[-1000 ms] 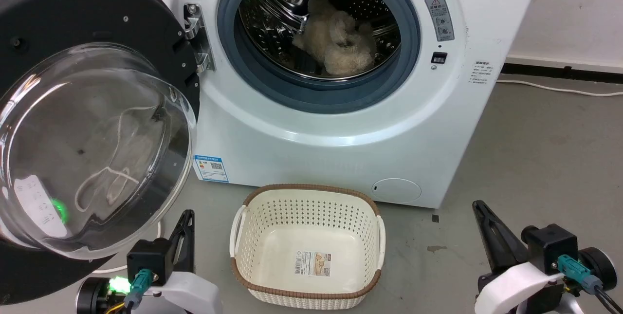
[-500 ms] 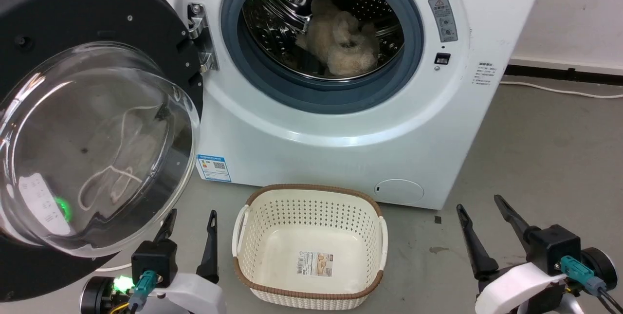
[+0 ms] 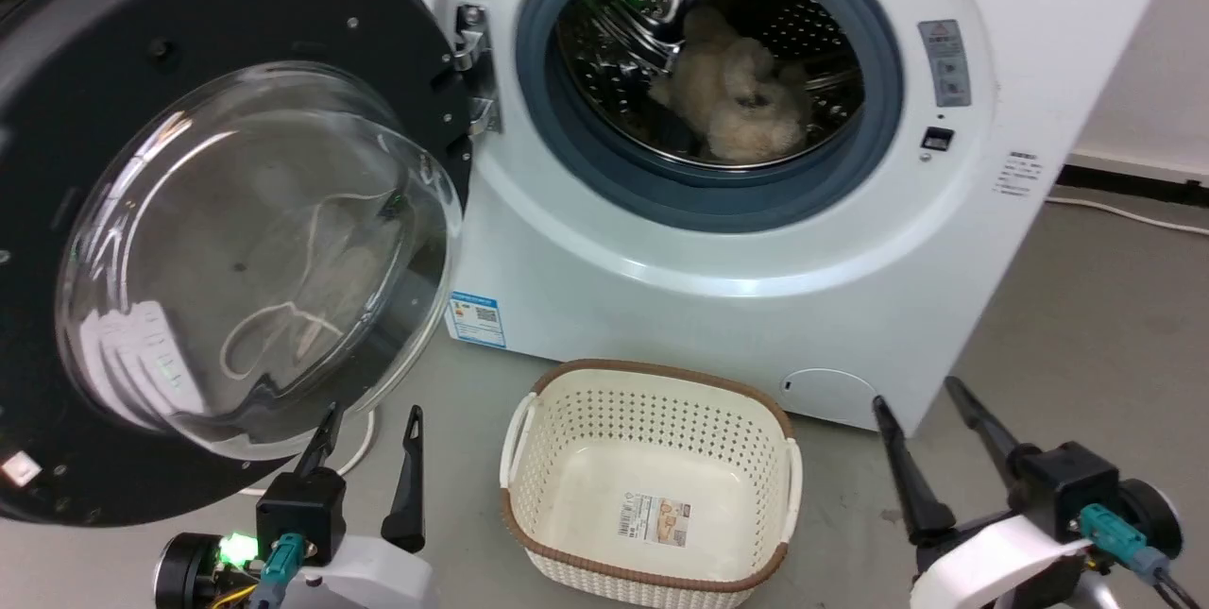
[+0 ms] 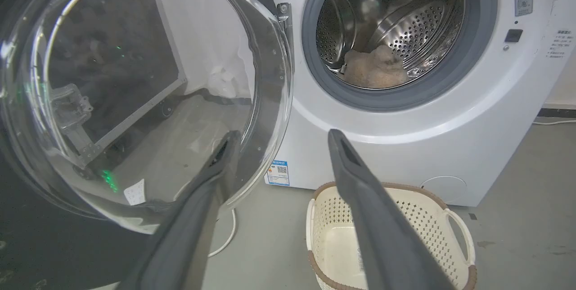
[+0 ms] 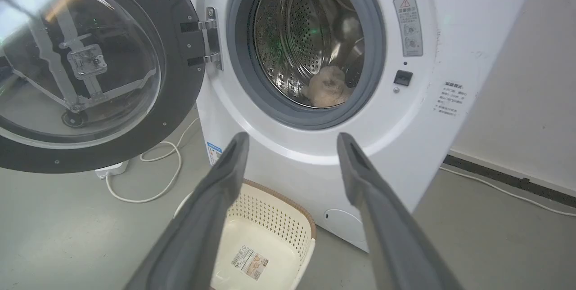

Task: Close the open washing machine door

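Since the washing machine door (image 3: pixel 255 250) stands open, the wide-spread, empty left gripper (image 3: pixel 372 413) should hook behind its free edge.

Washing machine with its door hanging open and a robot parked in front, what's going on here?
A two-armed robot faces the washing machine to shut it. The washing machine door stands swung wide open on the left, untouched. The left end effector and right end effector hover low, open and empty. A fluffy beige bundle lies in the drum; a basket sits on the floor in front.
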You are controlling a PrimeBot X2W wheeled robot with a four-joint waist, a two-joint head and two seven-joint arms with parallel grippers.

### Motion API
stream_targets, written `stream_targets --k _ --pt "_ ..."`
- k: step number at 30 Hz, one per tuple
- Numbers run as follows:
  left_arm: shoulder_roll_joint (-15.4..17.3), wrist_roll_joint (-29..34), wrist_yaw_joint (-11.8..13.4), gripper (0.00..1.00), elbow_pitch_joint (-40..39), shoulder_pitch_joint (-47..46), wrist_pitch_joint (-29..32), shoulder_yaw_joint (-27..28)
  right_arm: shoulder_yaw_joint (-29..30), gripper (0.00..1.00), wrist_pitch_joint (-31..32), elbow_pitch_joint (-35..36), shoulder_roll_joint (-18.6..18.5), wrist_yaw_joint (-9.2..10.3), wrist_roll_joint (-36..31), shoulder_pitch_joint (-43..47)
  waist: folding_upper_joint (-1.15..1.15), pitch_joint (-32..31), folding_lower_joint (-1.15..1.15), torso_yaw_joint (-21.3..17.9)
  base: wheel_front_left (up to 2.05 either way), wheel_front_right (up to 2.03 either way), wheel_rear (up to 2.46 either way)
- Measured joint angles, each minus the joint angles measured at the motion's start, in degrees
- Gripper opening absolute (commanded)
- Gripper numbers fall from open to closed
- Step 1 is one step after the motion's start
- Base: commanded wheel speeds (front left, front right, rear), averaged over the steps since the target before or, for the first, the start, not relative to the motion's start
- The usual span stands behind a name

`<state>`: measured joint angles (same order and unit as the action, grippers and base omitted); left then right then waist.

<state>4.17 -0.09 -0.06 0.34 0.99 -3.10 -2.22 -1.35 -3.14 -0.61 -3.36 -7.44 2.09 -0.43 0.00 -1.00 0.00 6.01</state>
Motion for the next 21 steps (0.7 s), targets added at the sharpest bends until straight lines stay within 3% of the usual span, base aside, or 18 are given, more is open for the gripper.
stream_targets --k 21 --pt "1.18 -0.04 2.49 1.0 -2.45 1.75 -2.86 -0.52 -6.9 1.0 -3.04 -3.26 -2.13 0.0 2.54 -0.97 0.0 0.18 0.01 6.29 0.0 0.0 0.0"
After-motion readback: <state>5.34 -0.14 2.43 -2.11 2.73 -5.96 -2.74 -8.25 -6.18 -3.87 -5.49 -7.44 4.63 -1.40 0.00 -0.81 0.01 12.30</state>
